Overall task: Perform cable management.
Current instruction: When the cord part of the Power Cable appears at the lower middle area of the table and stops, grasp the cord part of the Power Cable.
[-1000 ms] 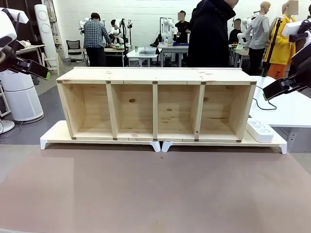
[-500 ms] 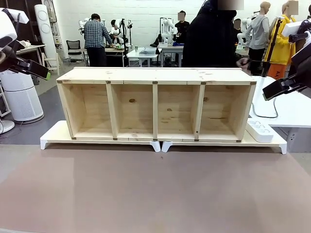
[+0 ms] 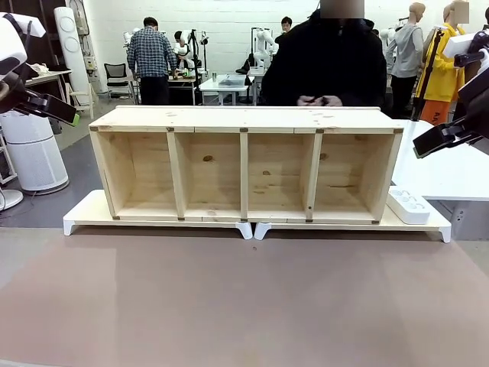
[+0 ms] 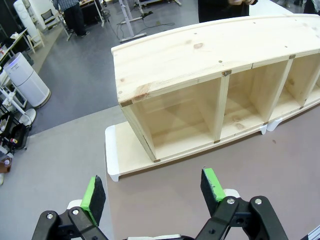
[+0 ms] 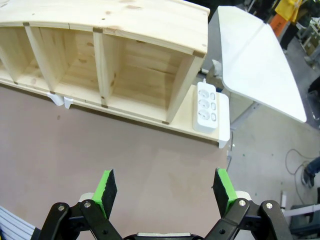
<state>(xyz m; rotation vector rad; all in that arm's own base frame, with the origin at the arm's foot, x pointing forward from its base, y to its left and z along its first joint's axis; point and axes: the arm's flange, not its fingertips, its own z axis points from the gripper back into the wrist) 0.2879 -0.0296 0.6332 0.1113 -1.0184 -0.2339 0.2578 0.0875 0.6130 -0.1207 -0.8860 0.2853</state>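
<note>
Green-padded left gripper (image 4: 153,189), right gripper (image 5: 164,185) gaping, empty; person's hands (image 3: 321,100) behind shelf (image 3: 244,118), contents unclear.

The left gripper (image 4: 153,189) is black, with jointed bar linkages and bright green pads (image 4: 94,193) on both fingers; round silver screws (image 4: 227,201) mark the pivots at 6 o'clock of the left wrist view; the right gripper (image 5: 165,186) has the same black bars, green tips and silver pivots; the left arm (image 3: 11,46) and right arm (image 3: 458,44) have smooth white shells; the person (image 3: 328,65) at 12 o'clock wears a black long-sleeved jacket.
</note>
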